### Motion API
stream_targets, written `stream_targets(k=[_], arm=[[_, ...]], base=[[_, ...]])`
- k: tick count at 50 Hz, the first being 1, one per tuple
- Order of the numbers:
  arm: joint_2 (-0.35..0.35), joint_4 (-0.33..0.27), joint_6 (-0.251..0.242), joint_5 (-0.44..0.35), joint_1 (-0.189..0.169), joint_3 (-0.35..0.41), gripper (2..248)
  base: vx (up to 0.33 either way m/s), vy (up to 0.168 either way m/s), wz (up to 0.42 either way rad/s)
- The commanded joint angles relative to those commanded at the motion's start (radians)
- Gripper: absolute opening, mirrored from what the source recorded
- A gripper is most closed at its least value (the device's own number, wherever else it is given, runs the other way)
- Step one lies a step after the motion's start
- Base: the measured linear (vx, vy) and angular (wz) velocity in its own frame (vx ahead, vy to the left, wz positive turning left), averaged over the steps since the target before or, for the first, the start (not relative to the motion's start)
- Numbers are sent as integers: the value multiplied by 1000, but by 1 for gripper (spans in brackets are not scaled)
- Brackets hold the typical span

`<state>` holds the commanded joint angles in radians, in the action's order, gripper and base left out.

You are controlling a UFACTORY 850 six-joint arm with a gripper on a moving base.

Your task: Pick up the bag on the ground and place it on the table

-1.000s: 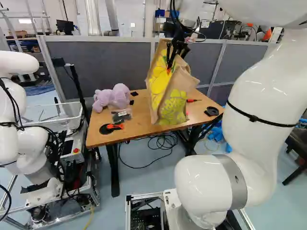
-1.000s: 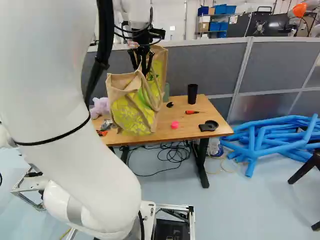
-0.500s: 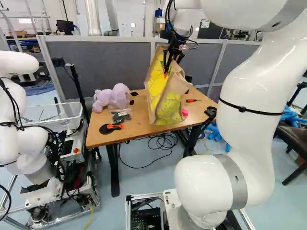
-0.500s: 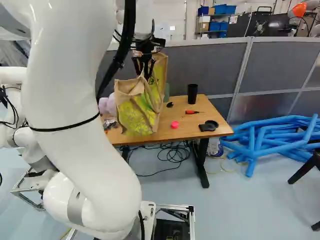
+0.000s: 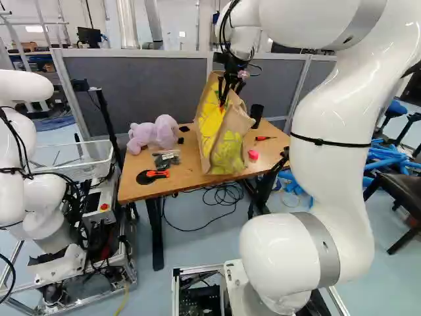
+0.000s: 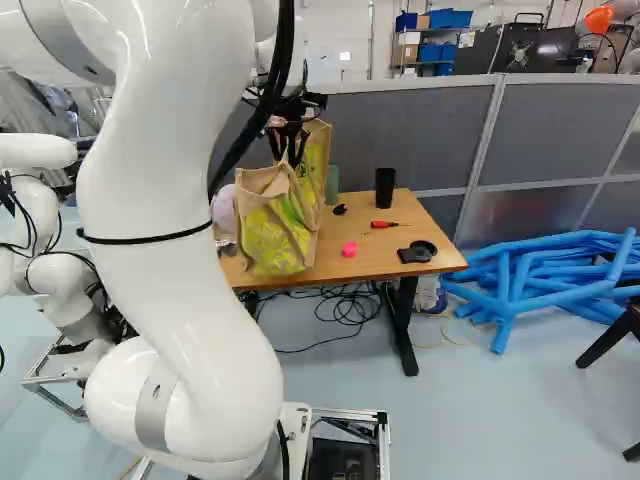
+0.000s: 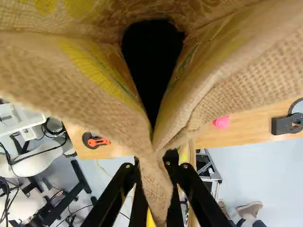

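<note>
The jute bag (image 5: 227, 141) with yellow print stands or hangs upright over the front part of the wooden table (image 5: 191, 150); whether its base touches the wood cannot be told. At its top edge in the left base view is my gripper (image 5: 223, 102), pointing down. In the wrist view the gripper (image 7: 154, 163) is shut on a gathered fold of the bag (image 7: 154, 187), and the bag's dark opening lies ahead of the fingers.
On the table are a purple plush toy (image 5: 154, 133), an orange-and-black tool (image 5: 152, 176), a pink object (image 6: 349, 249), a red screwdriver (image 6: 384, 224), a black cup (image 6: 385, 187) and a black holder (image 6: 417, 252). Another robot (image 5: 39, 197) stands left; a grey partition (image 6: 400, 130) runs behind.
My arm has carried the held bag farther out over the table and lower, drifting left in the left base view and right in the right base view. The base has stayed still.
</note>
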<state>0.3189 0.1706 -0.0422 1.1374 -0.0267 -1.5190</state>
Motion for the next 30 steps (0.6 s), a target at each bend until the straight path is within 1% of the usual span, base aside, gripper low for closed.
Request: stream_targets(k=[14,30], arm=[[59,0,0,0,17,-28,33],[123,0,0,0,19,-65,33]], base=[[0,0,0],[0,0,0]])
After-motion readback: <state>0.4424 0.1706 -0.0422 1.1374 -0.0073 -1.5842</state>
